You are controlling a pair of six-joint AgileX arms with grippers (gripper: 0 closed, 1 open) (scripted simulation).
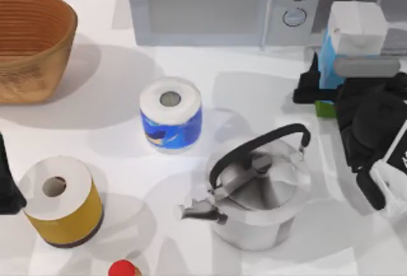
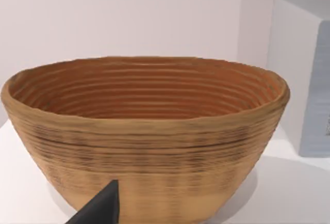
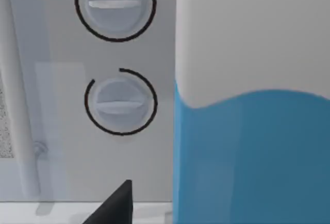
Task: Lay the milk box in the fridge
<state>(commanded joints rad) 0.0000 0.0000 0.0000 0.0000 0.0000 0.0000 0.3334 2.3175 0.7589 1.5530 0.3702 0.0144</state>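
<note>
Right gripper [image 1: 331,88] is working at the table's right side, its fingers sitting beside the milk box [image 1: 353,34] near the green base band, not clamping it. Carton is standing just right of the microwave [image 1: 222,6], long axis vertical, white folded top pointing up. Judgement: squeeze squarely on the flat faces before lifting, then tip it flat for the fridge; left arm is idling beside the basket [image 1: 32,41].
</note>
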